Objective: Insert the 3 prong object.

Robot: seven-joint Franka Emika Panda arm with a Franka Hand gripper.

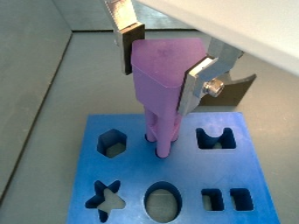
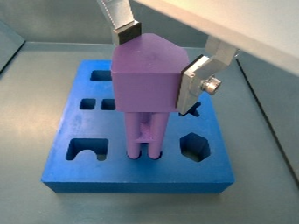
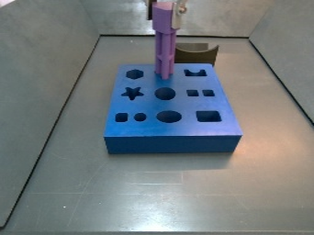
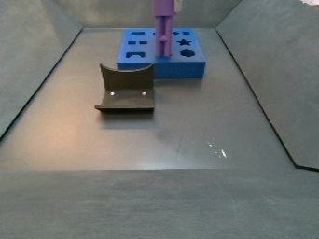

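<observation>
The grey floor (image 3: 73, 184) of the walled bay is seen in both side views, and on it the blue block (image 3: 172, 133) with its shaped holes is set flat. On its top face a star hole (image 3: 132, 93), a round hole (image 3: 167, 94) and a U-shaped hole (image 3: 196, 72) are counted among the cut-outs in a side view (a hexagon hole (image 1: 111, 143) is picked out best in a wrist view).

Beyond the block, at about 1 o'clock from its centre in a side view, the dark grey curved piece (image 3: 197, 52) is seen on the floor, close to the block's far edge; whether the two touch cannot be told. In the other side view it (image 4: 126, 91) is shown nearer the camera, clear of the block.

The 3 prong object (image 3: 164, 44) is held upright over the block, at roughly 12 o'clock from the block's centre, its lower end down at the top face. In a wrist view its prongs (image 2: 142, 147) are seen meeting the blue surface between the other holes; how deep they sit cannot be told.

The gripper (image 2: 156, 61) is clamped on the purple piece's broad upper body, one silver finger (image 2: 197, 80) pressed to each side.
</observation>
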